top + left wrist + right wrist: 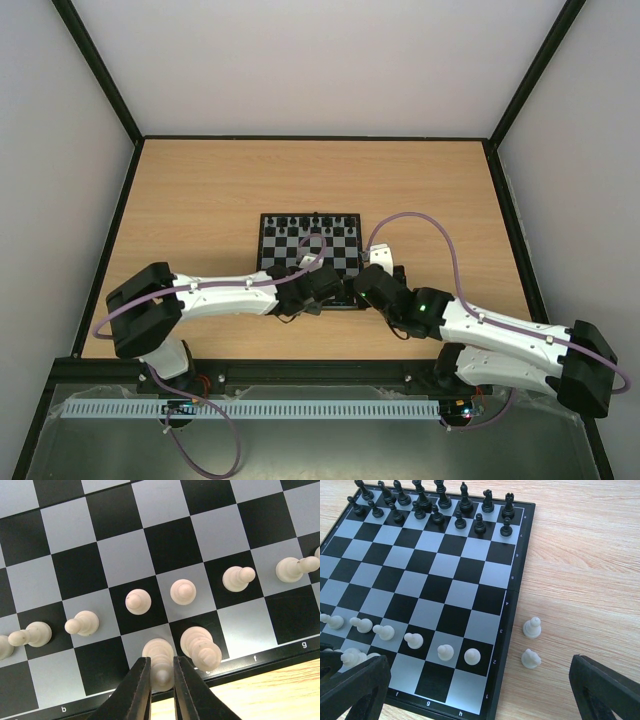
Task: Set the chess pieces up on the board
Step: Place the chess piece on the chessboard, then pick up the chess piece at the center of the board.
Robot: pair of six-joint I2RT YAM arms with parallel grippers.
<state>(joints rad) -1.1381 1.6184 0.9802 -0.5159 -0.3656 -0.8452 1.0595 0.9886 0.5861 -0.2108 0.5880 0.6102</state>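
The left gripper [161, 666] is clamped on a tall white piece [159, 650]. The piece stands between its two dark fingers [136, 692] on the nearest row of the board [172, 542], just inside the lettered rim. Just beside it, on the gripper's right, stands a second tall white piece [201, 647]. A little beyond the fingertips, a row of white pawns [183, 591] runs across from left to right, one to a square.

The right gripper [479, 682] hangs with its jaws spread wide and nothing between them — the board's near right corner shows in the gap. Ahead of it and toward its right finger, two loose white pieces [532, 628] stand on the wooden table [580, 555], just off the board's right rim, near each other but apart. Far ahead of this gripper, the black pieces [440, 505] stand in two rows along the board's far edge. Seen from above, both grippers sit close together at the board's near edge.
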